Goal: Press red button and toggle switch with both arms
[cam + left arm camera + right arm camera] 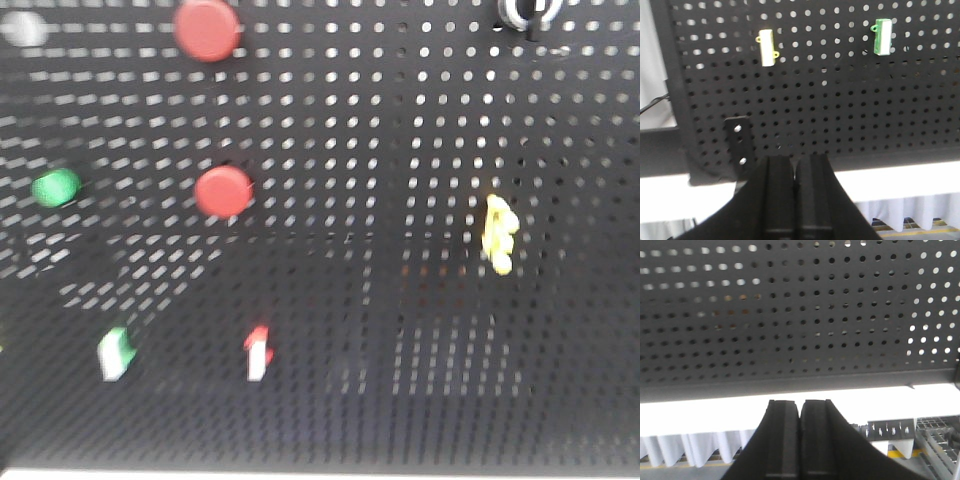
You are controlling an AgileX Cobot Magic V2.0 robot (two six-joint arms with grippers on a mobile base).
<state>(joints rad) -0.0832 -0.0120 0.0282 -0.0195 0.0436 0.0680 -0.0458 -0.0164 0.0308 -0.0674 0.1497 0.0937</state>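
- Front view, blurred: the black pegboard [420, 120] fills the frame. The upper red button [207, 30] sits at the top and the lower red button [223, 191] below it, mid-left.
- The toggle switch [525, 12] is at the very top right edge, partly cut off and well apart from both red buttons.
- A green button [55, 187] lies left of the lower red one, and a yellow clip [499, 235] hangs on the right.
- Left gripper [795, 165]: fingers pressed together, pointing at the board's lower part.
- Right gripper [800, 407]: fingers pressed together too, low beneath the board's bottom edge.
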